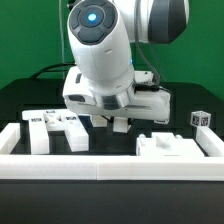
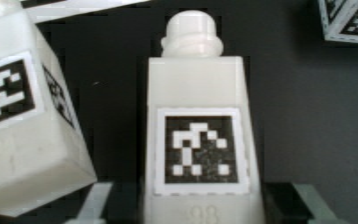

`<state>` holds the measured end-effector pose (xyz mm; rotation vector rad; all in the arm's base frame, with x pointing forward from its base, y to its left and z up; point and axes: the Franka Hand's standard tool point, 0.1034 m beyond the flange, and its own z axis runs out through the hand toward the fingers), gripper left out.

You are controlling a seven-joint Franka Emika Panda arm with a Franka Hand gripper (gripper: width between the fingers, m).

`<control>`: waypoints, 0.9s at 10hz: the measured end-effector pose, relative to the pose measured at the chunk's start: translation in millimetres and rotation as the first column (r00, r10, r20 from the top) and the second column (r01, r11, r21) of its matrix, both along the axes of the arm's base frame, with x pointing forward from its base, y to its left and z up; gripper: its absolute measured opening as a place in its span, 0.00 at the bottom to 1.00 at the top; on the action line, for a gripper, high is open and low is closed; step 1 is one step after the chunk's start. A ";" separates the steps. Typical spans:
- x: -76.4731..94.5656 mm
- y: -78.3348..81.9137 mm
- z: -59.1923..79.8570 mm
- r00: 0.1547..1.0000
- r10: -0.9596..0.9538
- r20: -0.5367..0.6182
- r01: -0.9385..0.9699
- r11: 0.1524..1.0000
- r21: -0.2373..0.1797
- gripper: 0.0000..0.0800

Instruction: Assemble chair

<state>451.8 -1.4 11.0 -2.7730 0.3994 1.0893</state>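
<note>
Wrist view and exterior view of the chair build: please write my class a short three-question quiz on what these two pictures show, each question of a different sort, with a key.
1. True or false: in the wrist view, the white leg carries a black-and-white square tag.
2. In the exterior view, the gripper is: A) raised high above the parts, B) down low, close to the table, C) out of the picture.
3. Fill in the missing word: the table top is coloured ____.

Key: 1 true; 2 B; 3 black.
</note>
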 end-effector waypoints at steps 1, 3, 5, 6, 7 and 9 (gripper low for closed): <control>0.0 0.0 0.0 1.000 0.000 0.000 0.000 1.000 0.000 0.36; 7.2 6.0 7.3 1.000 0.027 0.016 -0.027 1.000 -0.003 0.36; 28.4 18.5 39.6 0.998 0.063 0.016 -0.063 0.998 0.014 0.36; 37.3 20.1 52.9 0.998 0.062 0.012 -0.063 0.998 0.017 0.36; 44.8 21.6 64.5 0.998 0.059 0.003 -0.059 0.998 0.016 0.36; 50.3 20.6 58.5 0.997 0.057 0.049 -0.058 0.998 0.006 0.36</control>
